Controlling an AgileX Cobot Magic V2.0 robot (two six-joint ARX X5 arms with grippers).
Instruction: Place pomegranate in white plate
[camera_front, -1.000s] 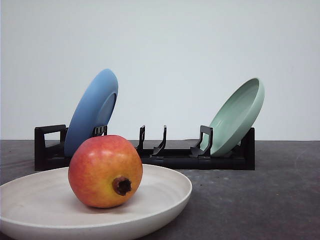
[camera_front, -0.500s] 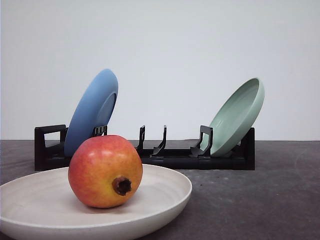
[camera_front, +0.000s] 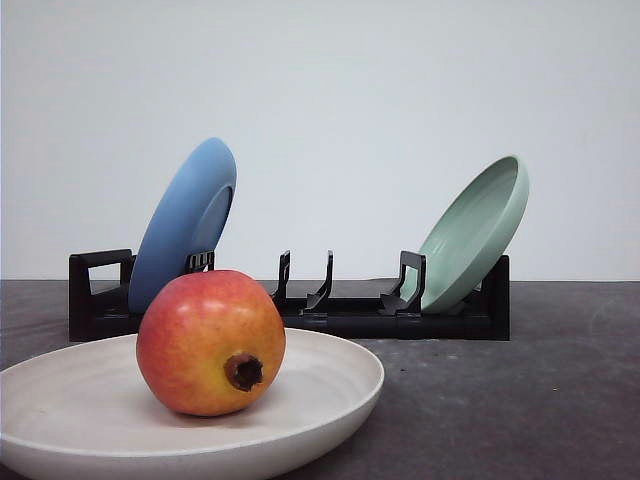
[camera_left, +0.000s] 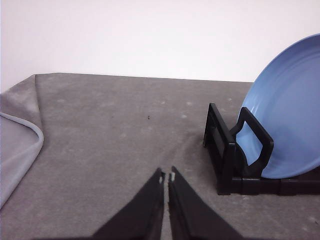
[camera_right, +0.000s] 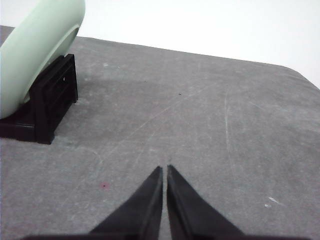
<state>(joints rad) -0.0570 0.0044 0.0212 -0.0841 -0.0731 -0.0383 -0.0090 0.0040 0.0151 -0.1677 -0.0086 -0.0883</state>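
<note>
In the front view the pomegranate (camera_front: 211, 342), red fading to yellow-orange with a dark crown facing the camera, rests inside the white plate (camera_front: 330, 385) at the near left of the table. My left gripper (camera_left: 166, 176) is shut with nothing in it, hovering over grey cloth beside the rack's left end. Over bare grey cloth to the right of the rack, my right gripper (camera_right: 164, 169) is also shut and holds nothing.
A black dish rack (camera_front: 340, 310) stands across the table behind the white plate. A blue plate (camera_front: 185, 222) leans in its left slot and a mint-green plate (camera_front: 475, 232) in its right slot. The grey cloth's edge (camera_left: 35, 132) lies left of the left gripper.
</note>
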